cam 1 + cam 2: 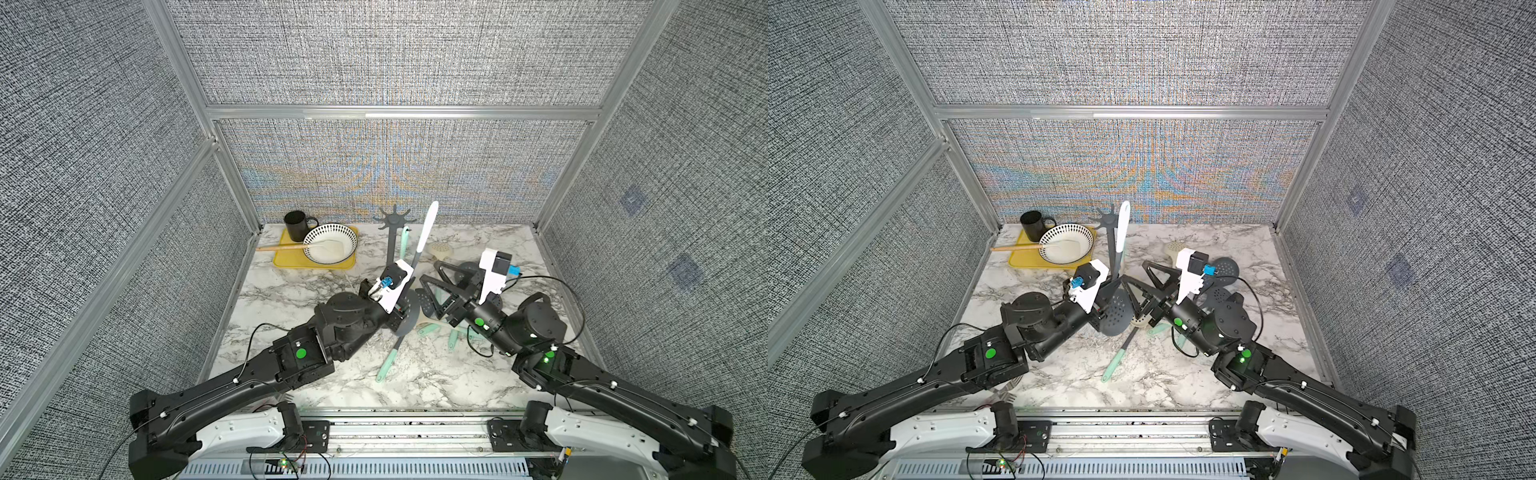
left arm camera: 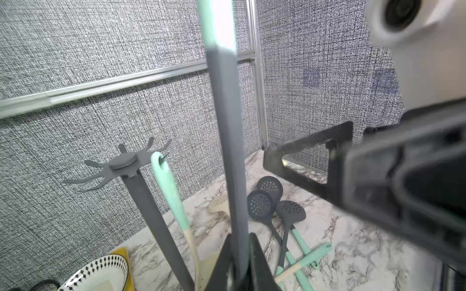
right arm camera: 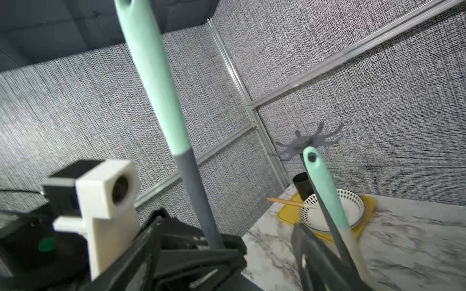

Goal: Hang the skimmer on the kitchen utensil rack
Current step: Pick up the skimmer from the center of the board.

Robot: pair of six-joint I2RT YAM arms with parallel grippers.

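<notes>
In the left wrist view, the left gripper (image 2: 240,267) squeezed tight on the skimmer (image 2: 228,126), low on its grey stick. The skimmer stood up beside the rack (image 2: 123,161) and did not touch it. A mint handle (image 2: 169,189) hung on one rack hook.

In the right wrist view, the right gripper (image 3: 228,221) had its fingers spread far apart, near the rack (image 3: 302,143), with nothing in them.

In both top views, the skimmer (image 1: 428,226) (image 1: 1122,226) had its top just beside the rack (image 1: 394,217) (image 1: 1108,216), not on any hook.
</notes>
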